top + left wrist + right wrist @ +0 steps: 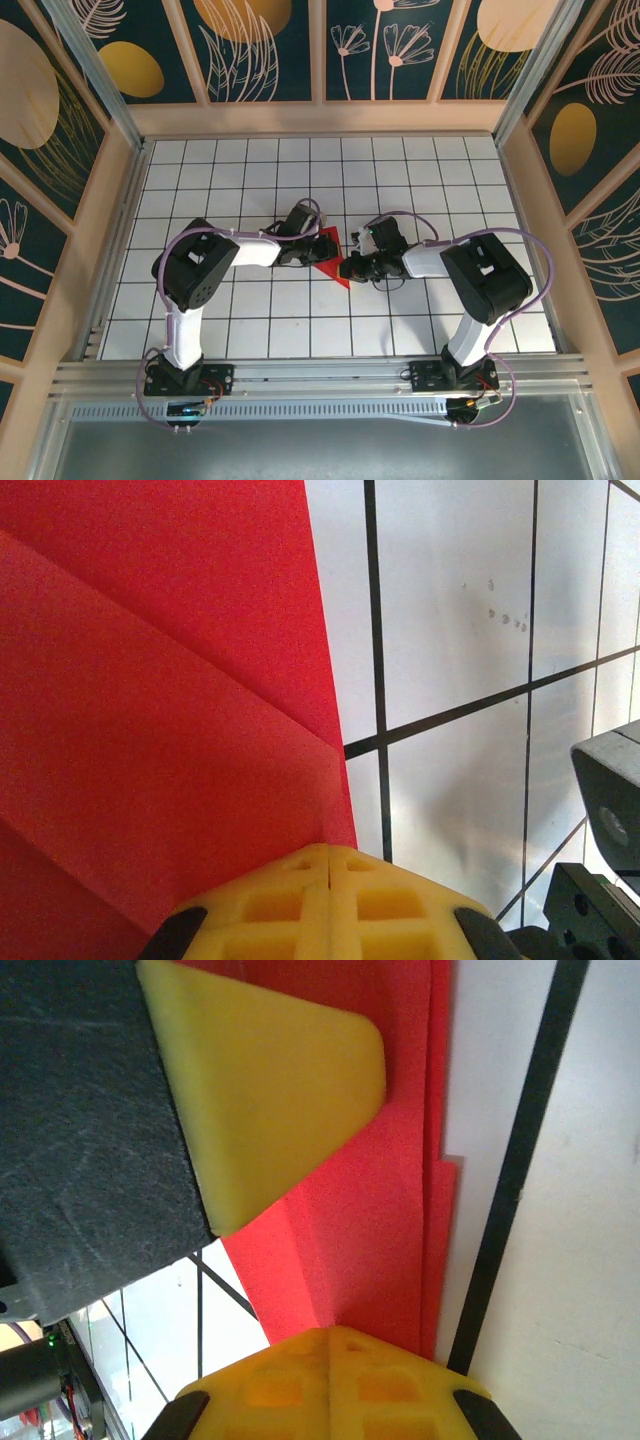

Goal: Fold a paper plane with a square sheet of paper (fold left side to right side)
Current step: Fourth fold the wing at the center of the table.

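Square sheet of paper (332,268), red and folded in layers, lies flat at the middle of the grid table (450,180). Both arms bend at the elbow and reach inward. The left gripper (330,855) and the right gripper (335,1335), each with jaws together, rest their tips on the paper.

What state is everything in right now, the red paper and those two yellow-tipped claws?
red paper: folded into layers, lying flat on the table between the two grippers.
left gripper: shut, tips together at the paper's edge.
right gripper: shut, tips together over the layered paper.
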Robot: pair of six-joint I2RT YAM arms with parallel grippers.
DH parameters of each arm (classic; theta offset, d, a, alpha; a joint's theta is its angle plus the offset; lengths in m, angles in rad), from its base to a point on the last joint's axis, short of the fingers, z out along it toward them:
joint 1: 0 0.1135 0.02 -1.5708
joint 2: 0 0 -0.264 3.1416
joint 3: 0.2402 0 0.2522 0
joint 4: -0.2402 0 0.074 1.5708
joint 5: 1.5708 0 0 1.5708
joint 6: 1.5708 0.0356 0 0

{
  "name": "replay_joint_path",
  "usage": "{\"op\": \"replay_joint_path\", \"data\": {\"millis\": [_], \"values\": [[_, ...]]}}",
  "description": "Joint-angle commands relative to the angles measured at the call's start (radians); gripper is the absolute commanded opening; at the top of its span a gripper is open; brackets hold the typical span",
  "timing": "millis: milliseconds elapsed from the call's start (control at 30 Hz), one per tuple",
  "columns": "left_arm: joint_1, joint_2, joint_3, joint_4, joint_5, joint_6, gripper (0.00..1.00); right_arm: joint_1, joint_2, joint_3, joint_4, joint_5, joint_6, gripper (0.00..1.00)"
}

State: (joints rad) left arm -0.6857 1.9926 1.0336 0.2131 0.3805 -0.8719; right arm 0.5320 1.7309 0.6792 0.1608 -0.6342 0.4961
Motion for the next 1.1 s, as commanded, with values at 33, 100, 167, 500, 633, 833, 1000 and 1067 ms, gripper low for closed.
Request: {"op": "replay_joint_path", "data": {"millis": [33,100,167,500,633,833,1000,1067], "values": [[0.006,0.034,0.004,0.001,-0.05,0.015,0.0,0.026,0.055,-0.029,-0.179,0.09,-0.038,0.0],[0.012,0.038,0.002,0.003,-0.058,0.018,0.0,0.028,0.055,-0.029,-0.187,0.093,-0.042,0.0],[0.022,0.041,0.0,0.004,-0.06,0.022,0.0,0.028,0.056,-0.027,-0.195,0.096,-0.049,0.0],[0.132,0.053,0.014,-0.011,-0.067,0.076,0.0,0.03,0.059,-0.029,-0.202,0.094,-0.052,0.0],[0.174,0.083,0.05,-0.04,-0.075,0.108,0.0,0.034,0.061,-0.027,-0.205,0.093,-0.051,0.0],[0.215,0.121,0.113,-0.082,-0.088,0.15,0.0,0.035,0.062,-0.027,-0.205,0.09,-0.051,0.0],[0.251,0.139,0.151,-0.098,-0.094,0.168,0.0,0.037,0.064,-0.027,-0.205,0.09,-0.048,0.0],[0.268,0.147,0.165,-0.102,-0.094,0.172,0.0,0.036,0.062,-0.027,-0.202,0.088,-0.047,0.0]]}}
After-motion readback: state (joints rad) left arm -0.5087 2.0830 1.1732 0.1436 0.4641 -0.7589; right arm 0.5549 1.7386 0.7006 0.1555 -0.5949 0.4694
